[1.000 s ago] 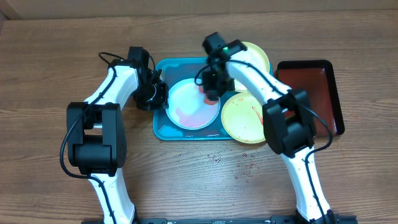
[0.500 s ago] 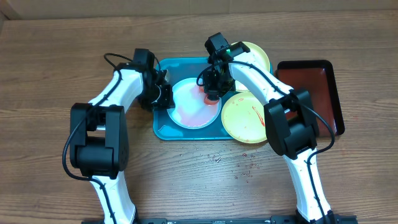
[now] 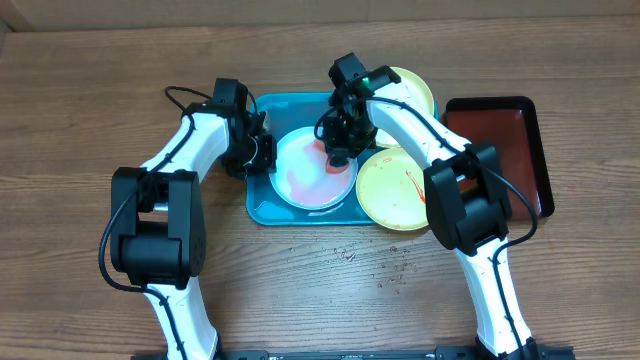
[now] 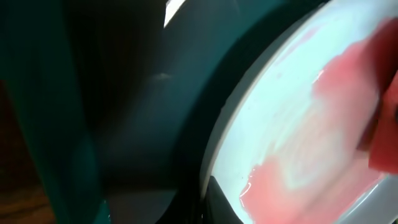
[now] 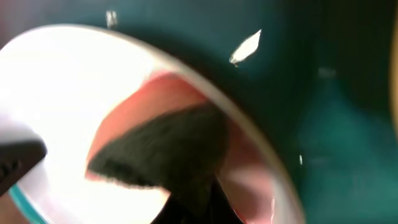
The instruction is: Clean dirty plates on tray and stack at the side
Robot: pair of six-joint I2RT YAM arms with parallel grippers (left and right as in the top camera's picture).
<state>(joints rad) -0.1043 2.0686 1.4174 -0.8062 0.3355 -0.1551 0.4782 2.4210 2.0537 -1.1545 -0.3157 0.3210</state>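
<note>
**Scrubbing the white plate on the blue tray**

My right gripper (image 3: 338, 152) is down over the round white plastic plate with the light-blue rim (image 3: 305, 172), at about its 2 o'clock. It is closed on a red sponge with a dark scouring face (image 3: 334, 162), and the sponge's red side is against the plate. My right wrist camera shows the dark, fuzzy face turned up towards it, with pink around it.

My left gripper (image 3: 258, 155) is at the plate's 9 o'clock rim. My left wrist camera shows the fingertips closed at the rim.

The plate lies inside the large turquoise-blue rectangular plastic tray (image 3: 262, 208). A pink smear of sauce (image 3: 290, 185) runs across the plate from 7 o'clock towards the sponge.

One pale yellow plate with a lime-green rim (image 3: 412, 92) sits at the tray's 1 o'clock corner, partly hidden by my right arm. The second yellow plate (image 3: 385, 190), which has thin red streaks, overlaps the tray's edge at 4 o'clock.

A smaller black-rimmed dark-red tray (image 3: 500, 150) lies on the wooden table (image 3: 90, 90) at 3 o'clock of the blue tray.
</note>
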